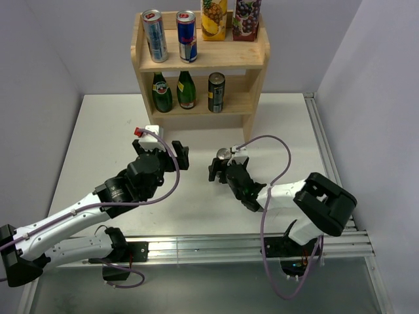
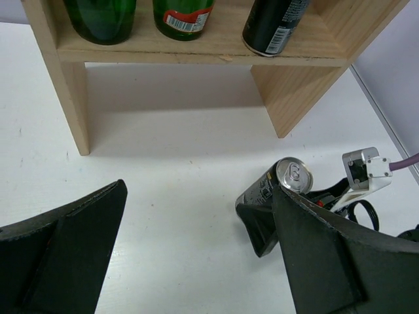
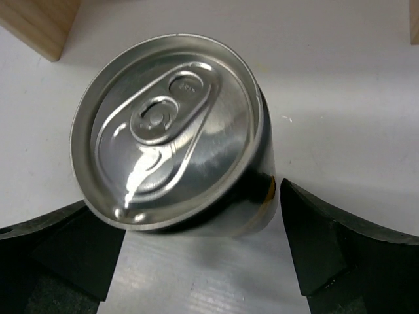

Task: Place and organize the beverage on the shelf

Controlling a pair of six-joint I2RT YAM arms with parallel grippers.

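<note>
The light wooden shelf (image 1: 203, 65) stands at the back of the table; its leg and lower board show in the left wrist view (image 2: 72, 98). A dark can with a silver top (image 1: 224, 155) stands upright in front of the shelf, right of centre. My right gripper (image 1: 222, 167) is starting to close on it. In the right wrist view the can (image 3: 170, 137) fills the space between the fingers of that gripper (image 3: 203, 255). The can also shows in the left wrist view (image 2: 272, 186). My left gripper (image 1: 160, 149) is open wide and empty (image 2: 196, 261), left of the can, over bare table.
The top tier holds two slim cans (image 1: 155, 34) (image 1: 186, 36) and two juice cartons (image 1: 214, 18) (image 1: 247, 18). The lower tier holds two green bottles (image 1: 162, 91) (image 1: 186, 89) and a dark can (image 1: 216, 91), with a free space to its right. A metal rail (image 1: 324, 150) runs along the table's right edge.
</note>
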